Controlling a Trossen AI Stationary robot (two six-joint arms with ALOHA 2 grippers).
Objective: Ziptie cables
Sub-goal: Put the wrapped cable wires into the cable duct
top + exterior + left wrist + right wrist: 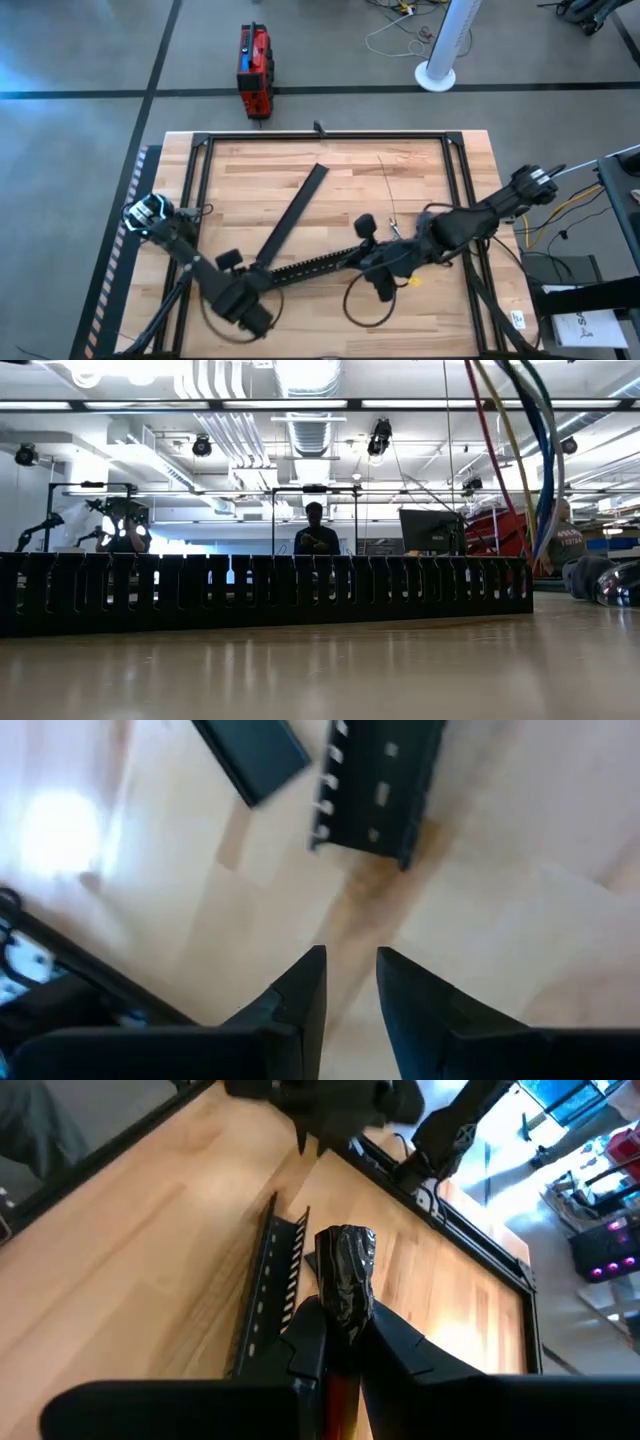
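The cables show in the low view as red, orange, blue and green strands (520,450) running up out of the picture at the right. In the right wrist view their black-wrapped end (345,1265) sticks out past my right gripper (342,1330), which is shut on them over the table's middle (372,265). A long black slotted bar (320,262) lies flat on the wood. A flat black bar (295,215) lies slanting beside it. My left gripper (350,970) hangs over bare wood near the slotted bar's left end (375,780), fingers a narrow gap apart, nothing between them. My right gripper pinches the cables between its two fingers just behind the black-wrapped end (343,1295), with a red strand (340,1395) showing farther back in the gap. The fingers slant down toward the table's left side. The wrapped end juts past the fingertips, clear of the wood.
A black metal frame (320,135) runs around the tabletop. A red case (254,70) and a white stand (438,72) are on the floor beyond the far edge. A person (316,532) stands in the room behind. A dark looped cable (362,305) hangs from each arm.
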